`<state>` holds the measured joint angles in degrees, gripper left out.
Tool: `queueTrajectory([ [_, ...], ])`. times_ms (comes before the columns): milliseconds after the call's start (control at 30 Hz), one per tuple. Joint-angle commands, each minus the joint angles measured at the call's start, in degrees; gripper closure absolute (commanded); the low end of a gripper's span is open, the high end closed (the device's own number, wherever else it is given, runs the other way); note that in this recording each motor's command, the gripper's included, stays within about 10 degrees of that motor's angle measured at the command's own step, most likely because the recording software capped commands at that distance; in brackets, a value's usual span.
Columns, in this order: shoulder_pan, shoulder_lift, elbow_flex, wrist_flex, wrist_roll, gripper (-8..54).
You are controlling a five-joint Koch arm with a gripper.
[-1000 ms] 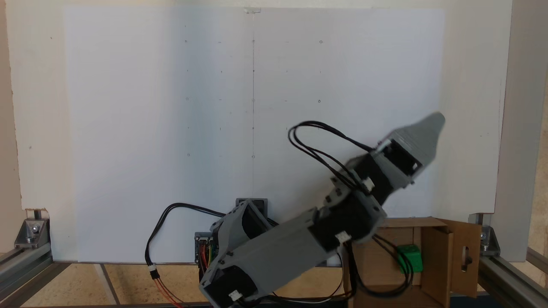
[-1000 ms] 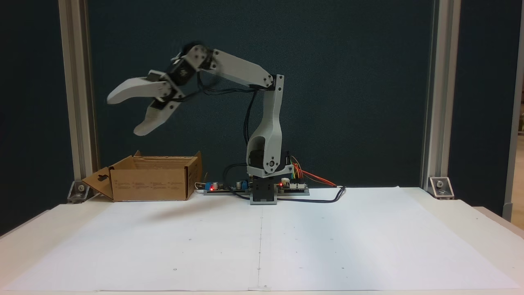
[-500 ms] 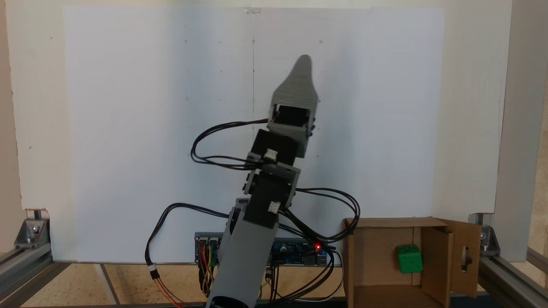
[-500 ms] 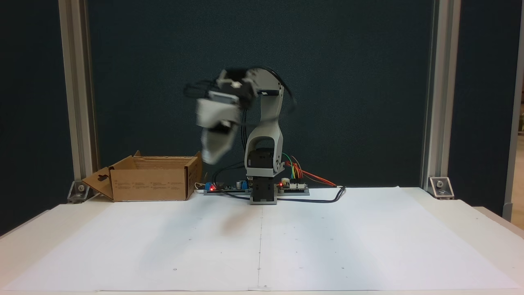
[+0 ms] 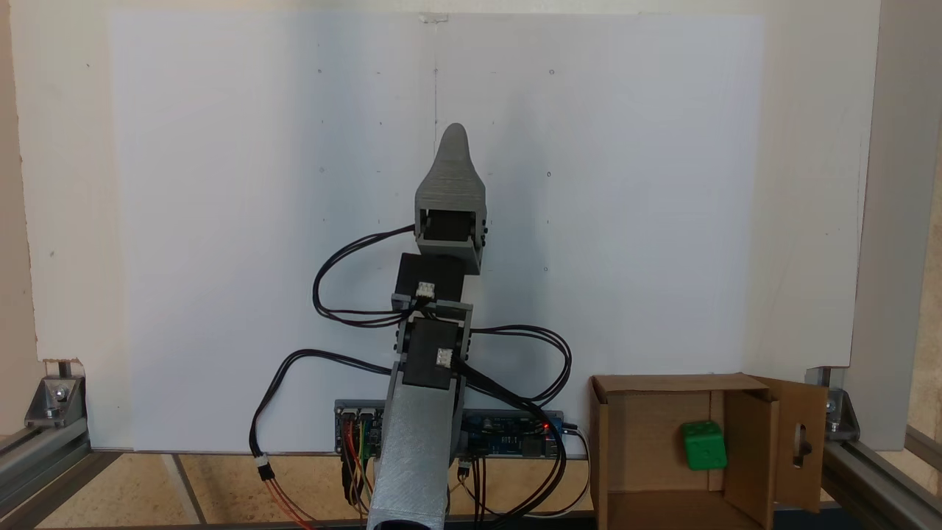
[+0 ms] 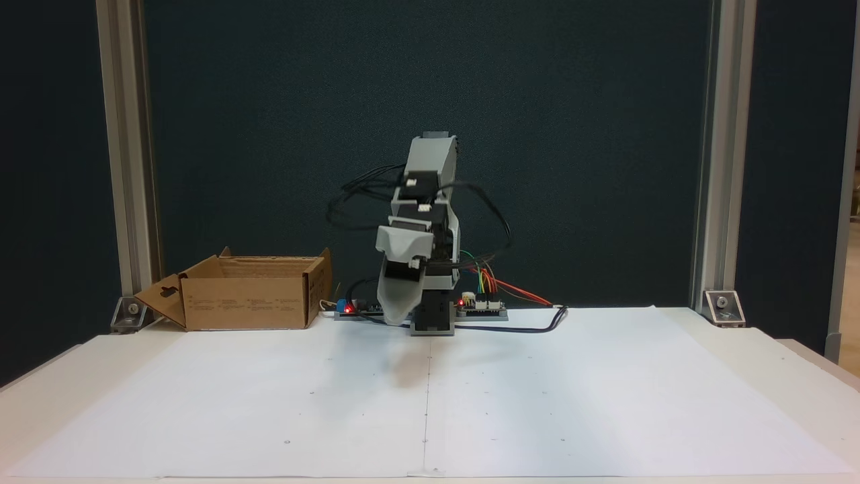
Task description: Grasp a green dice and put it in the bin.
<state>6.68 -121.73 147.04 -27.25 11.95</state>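
The green dice [image 5: 703,445] lies on the floor of the bin [image 5: 666,383], a brown cardboard box with its flaps out at the lower right of a fixed view. In another fixed view the bin [image 6: 248,299] stands at the back left and its wall hides the dice. My gripper [image 5: 452,136] reaches out over the middle of the white sheet, well away from the bin. Seen from the front, the gripper [image 6: 396,314] points down towards the paper with nothing visible in it. Its jaws lie one behind the other, so the gap does not show.
A controller board [image 5: 500,434] with a red light and loose black cables [image 5: 353,250] sits at the arm's base [image 6: 432,319]. Aluminium posts [image 6: 127,168] stand at both sides. The white paper sheet [image 6: 537,403] covers the table in front of the arm.
The arm has swung away from above the bin to the middle of the table and dropped lower. The dice has stayed put in the bin.
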Motion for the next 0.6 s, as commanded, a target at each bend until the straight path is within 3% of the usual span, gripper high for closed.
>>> queueTrajectory([
  [0, -1.58, -2.11, 0.97, -9.47, -2.29, 1.4],
  [233, -3.34, -5.54, 14.41, -26.52, -2.29, 2.1],
  [567, -3.08, -13.45, 17.93, -45.00, -2.72, 2.3],
])
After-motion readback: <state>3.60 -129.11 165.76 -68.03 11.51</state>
